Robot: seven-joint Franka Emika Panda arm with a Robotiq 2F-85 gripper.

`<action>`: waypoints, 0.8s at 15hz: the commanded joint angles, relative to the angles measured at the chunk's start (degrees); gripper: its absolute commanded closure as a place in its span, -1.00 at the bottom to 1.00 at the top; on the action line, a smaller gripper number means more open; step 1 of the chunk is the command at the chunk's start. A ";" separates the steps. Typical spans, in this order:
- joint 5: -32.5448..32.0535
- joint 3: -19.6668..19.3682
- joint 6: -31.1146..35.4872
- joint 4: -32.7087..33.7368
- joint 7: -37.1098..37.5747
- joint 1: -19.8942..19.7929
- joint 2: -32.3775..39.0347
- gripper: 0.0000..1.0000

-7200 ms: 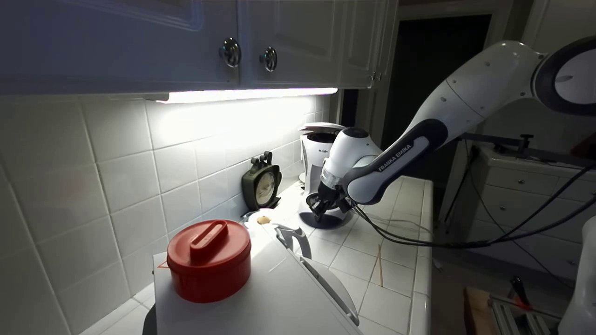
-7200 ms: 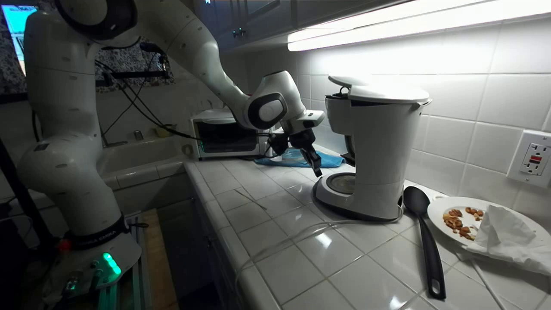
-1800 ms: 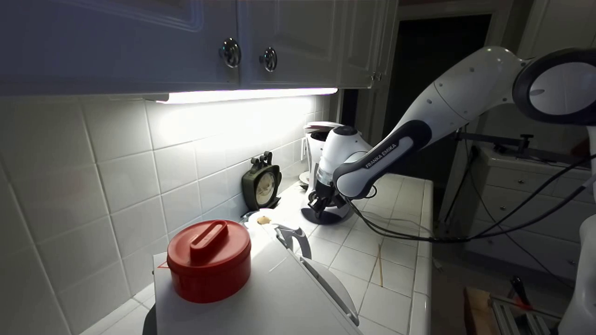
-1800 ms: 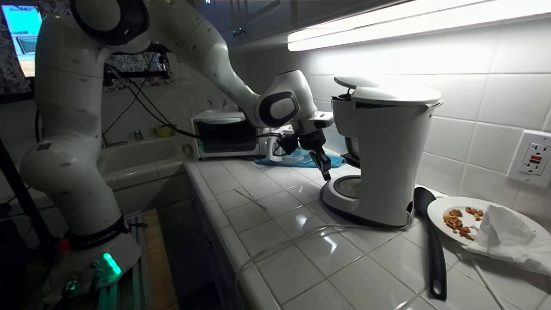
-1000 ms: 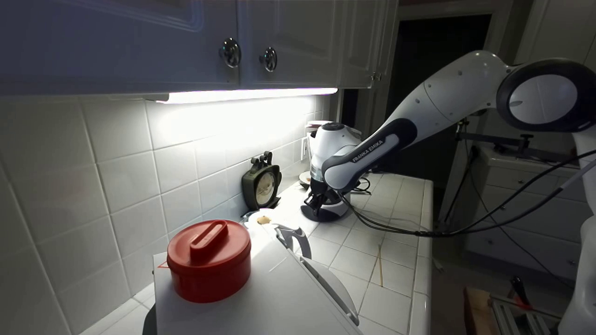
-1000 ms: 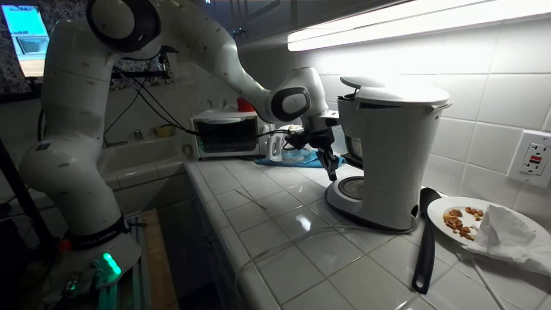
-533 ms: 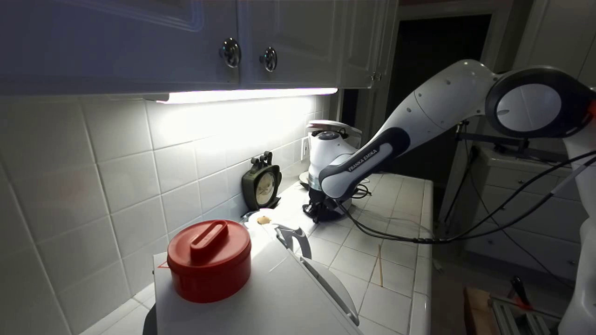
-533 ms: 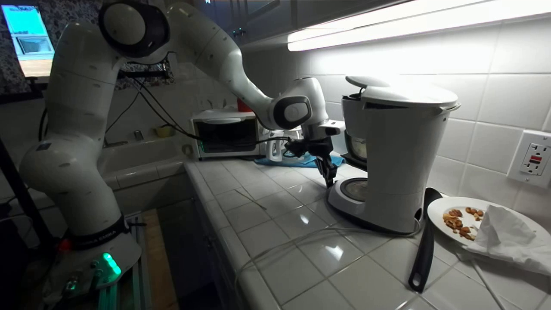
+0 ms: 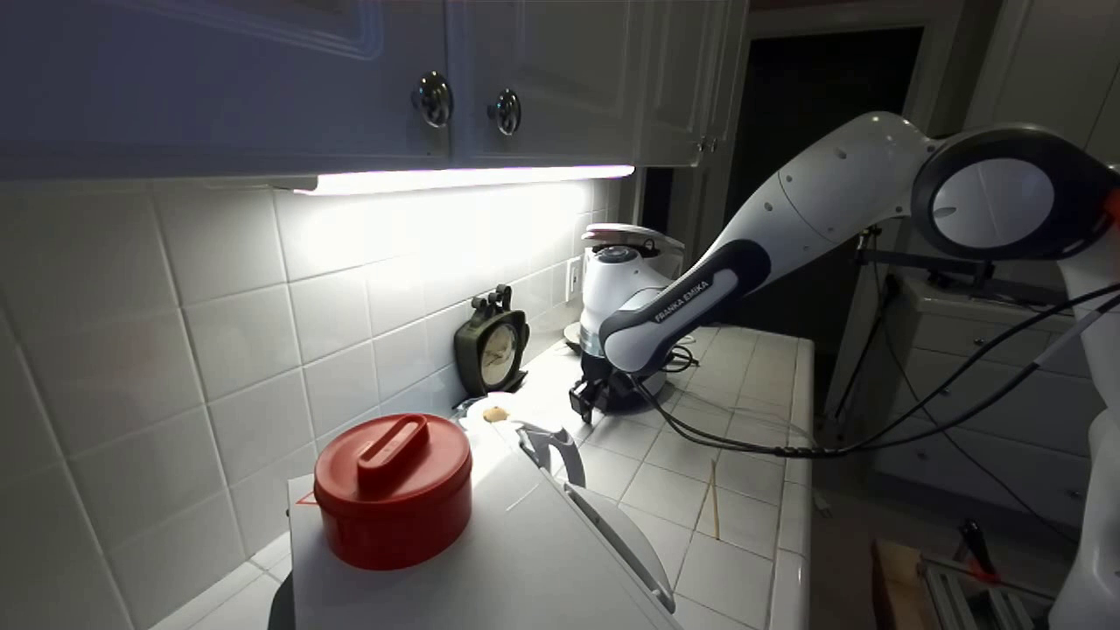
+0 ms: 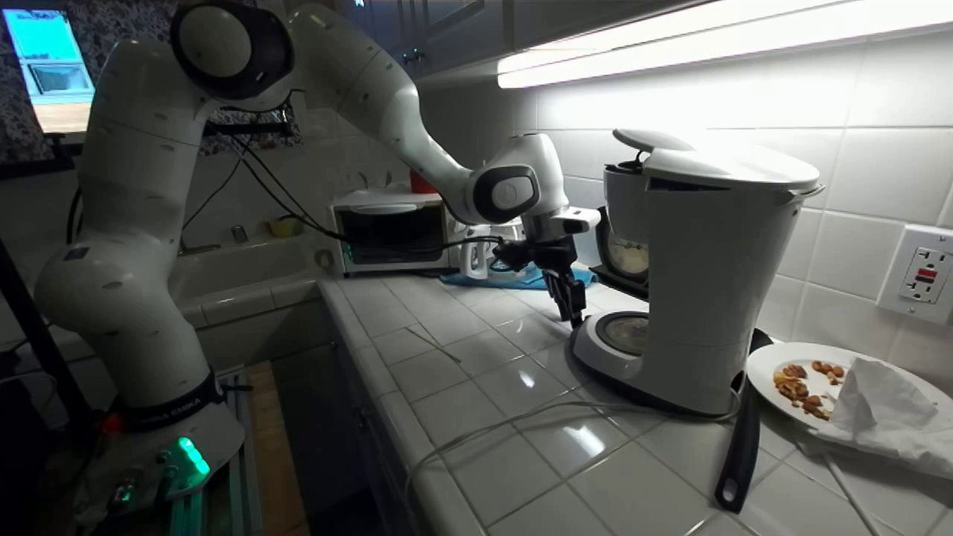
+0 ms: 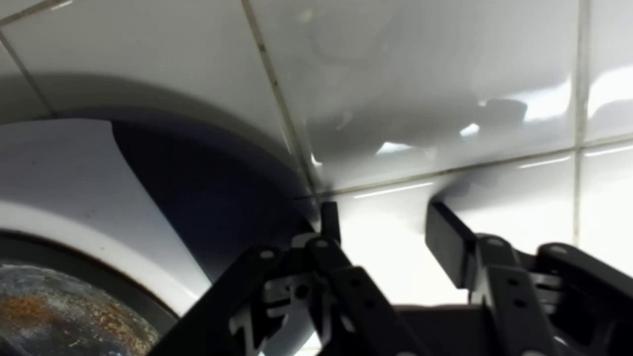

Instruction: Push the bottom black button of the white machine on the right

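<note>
A small white plastic coffee maker with a dark base (image 10: 707,298) stands upright on the glossy white-tiled bench (image 10: 484,439), near the tiled wall (image 10: 819,186). Just beside the front of its rounded base, a black two-fingered gripper (image 11: 388,232) points down, its jaws parted with tile showing between them. In the wrist view one jaw sits at the base's dark rim; from here I cannot fairly tell whether they touch. Between the gripper and the bench's rounded front edge (image 9: 792,516) spread tiles, with a thin tan stick (image 9: 716,507) lying on them and a pale cord (image 10: 588,403) running toward the edge. On the coffee maker's opposite side lie a black long-handled utensil (image 10: 737,461) and a white round plate (image 10: 761,376) of brown nuts (image 10: 791,387). A bright tube light (image 10: 707,37) glares off the wall, and a dark doorway (image 9: 814,175) stands beyond the bench.
</note>
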 commanded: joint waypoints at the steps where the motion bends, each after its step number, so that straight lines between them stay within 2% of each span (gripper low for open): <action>1: -0.74 -0.09 -0.33 -1.14 1.13 0.96 -2.18 -0.62; 3: -0.77 0.05 -0.56 -1.59 1.06 1.41 -3.28 -0.92; 4: -0.28 0.34 -1.10 -1.78 0.93 1.41 -3.98 -1.00; 7: 0.29 0.74 -4.17 -2.23 1.37 1.60 -6.30 -1.00; 11: -1.47 0.17 -10.18 -3.03 5.97 2.81 -9.99 -1.00; 12: -2.41 -0.33 -11.05 -3.49 9.37 3.56 -11.14 -1.00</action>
